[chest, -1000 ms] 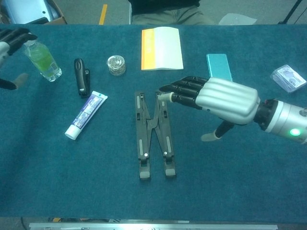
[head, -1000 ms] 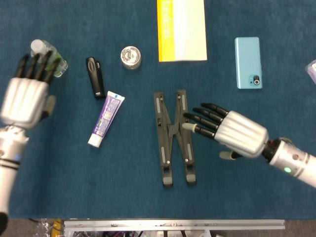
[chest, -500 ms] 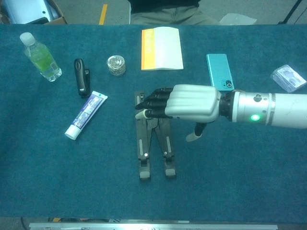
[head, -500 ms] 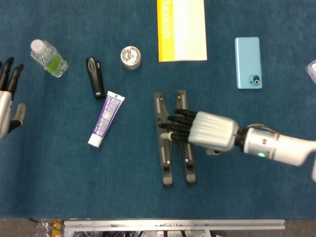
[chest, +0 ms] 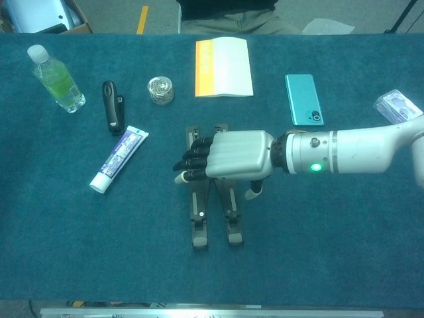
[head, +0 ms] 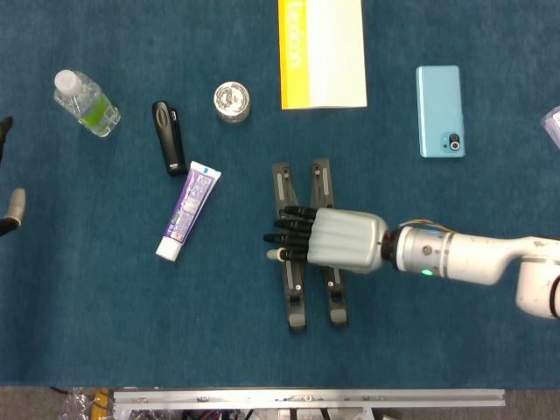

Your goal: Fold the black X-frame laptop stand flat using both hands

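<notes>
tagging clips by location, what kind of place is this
Probably a lab or test bench: a table under blue cloth, set with unrelated props such as a toothpaste tube, phone and water bottle.

Partly readable text on the booklet and toothpaste tube

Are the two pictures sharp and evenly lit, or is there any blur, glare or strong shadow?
Head view: sharp and evenly lit, the right hand over the laptop stand throws only a faint shadow; the left hand is cut off at the frame edge. Chest view: slightly softer, with a bluish cast; a mild sheen lies on the yellow-and-white booklet.
</notes>
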